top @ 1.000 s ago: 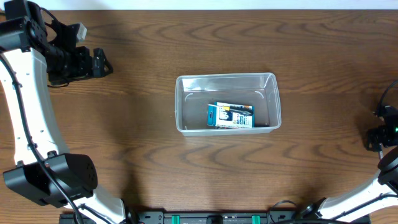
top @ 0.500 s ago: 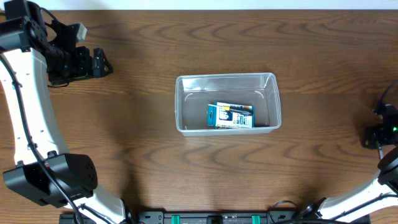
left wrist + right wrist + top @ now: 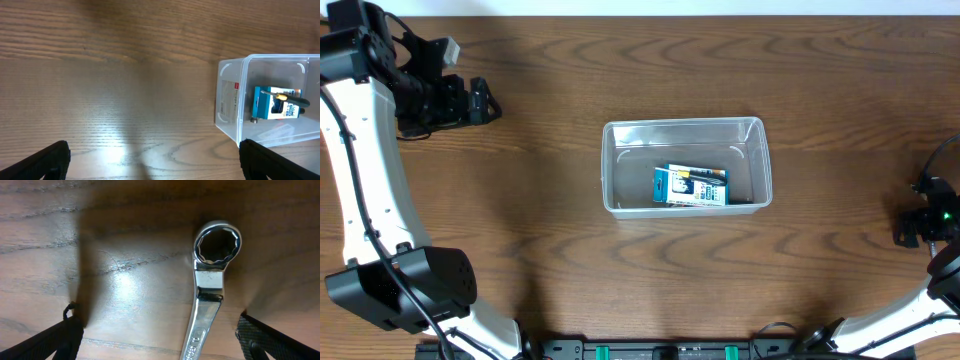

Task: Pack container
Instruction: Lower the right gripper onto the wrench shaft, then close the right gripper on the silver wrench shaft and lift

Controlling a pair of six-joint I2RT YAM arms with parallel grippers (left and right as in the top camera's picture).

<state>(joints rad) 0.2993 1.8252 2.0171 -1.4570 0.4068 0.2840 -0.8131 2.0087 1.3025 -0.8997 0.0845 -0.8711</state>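
Note:
The clear plastic container [image 3: 615, 170] stands at the table's middle, and a small blue-and-white box [image 3: 690, 186] lies inside it. The left wrist view shows its near wall [image 3: 232, 100] and the box [image 3: 272, 104]. My left gripper [image 3: 485, 100] is open and empty at the far left, well away from the container; its fingers [image 3: 155, 160] frame bare wood. My right gripper [image 3: 910, 228] is open at the table's right edge. A silver ring wrench [image 3: 206, 290] lies flat on the wood between its fingers [image 3: 160, 340], nearer the right finger.
The brown wooden table [image 3: 520, 220] surrounds the container on all sides. The white left arm [image 3: 360, 190] runs along the left edge. Part of the wrench shows in the overhead view.
My right gripper has shifted slightly towards the container. The left arm, the container and the box have not moved.

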